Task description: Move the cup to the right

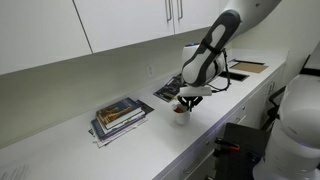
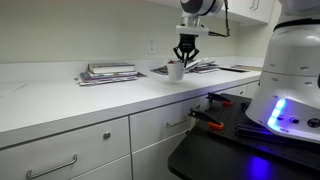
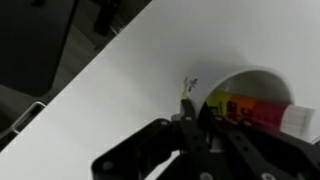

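Observation:
The cup (image 1: pixel 181 115) is small and white with a red-orange tube inside, and it is held just above the white counter (image 1: pixel 120 150) in front of the open magazine. It also shows in an exterior view (image 2: pixel 175 71) and at the right of the wrist view (image 3: pixel 255 100). My gripper (image 1: pixel 186 100) (image 2: pixel 185 58) points straight down right over the cup. In the wrist view its fingers (image 3: pixel 205 122) are drawn close together with the cup's near rim wall between them, one finger outside and one inside. The cup's base looks to be just off the counter.
A stack of books (image 1: pixel 120 117) (image 2: pixel 108 72) lies on the counter to one side of the cup. An open magazine (image 1: pixel 168 90) lies behind it by the wall. A brown board (image 1: pixel 246 68) sits farther along. The counter's front edge (image 3: pixel 60 95) drops off nearby.

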{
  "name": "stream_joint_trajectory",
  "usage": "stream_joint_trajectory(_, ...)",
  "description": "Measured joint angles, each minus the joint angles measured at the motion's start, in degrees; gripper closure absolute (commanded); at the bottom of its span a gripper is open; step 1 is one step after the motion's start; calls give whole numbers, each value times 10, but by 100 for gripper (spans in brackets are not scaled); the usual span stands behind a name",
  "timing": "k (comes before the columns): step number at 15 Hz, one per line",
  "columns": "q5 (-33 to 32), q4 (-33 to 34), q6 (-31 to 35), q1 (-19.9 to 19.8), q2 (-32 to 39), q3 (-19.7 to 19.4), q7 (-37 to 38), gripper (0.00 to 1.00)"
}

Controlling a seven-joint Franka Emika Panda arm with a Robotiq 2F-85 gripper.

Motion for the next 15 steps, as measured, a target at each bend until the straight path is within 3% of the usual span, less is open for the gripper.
stream_joint_trajectory(6,3,0,10,-56,0,-1,0,97)
stream_joint_trajectory(13,3,0,40,-62,33,-1,0,97)
stream_joint_trajectory(14,3,0,49,-62,40,-1,0,64)
stream_joint_trajectory(15,-2,0,58,-62,46,-1,3,64)
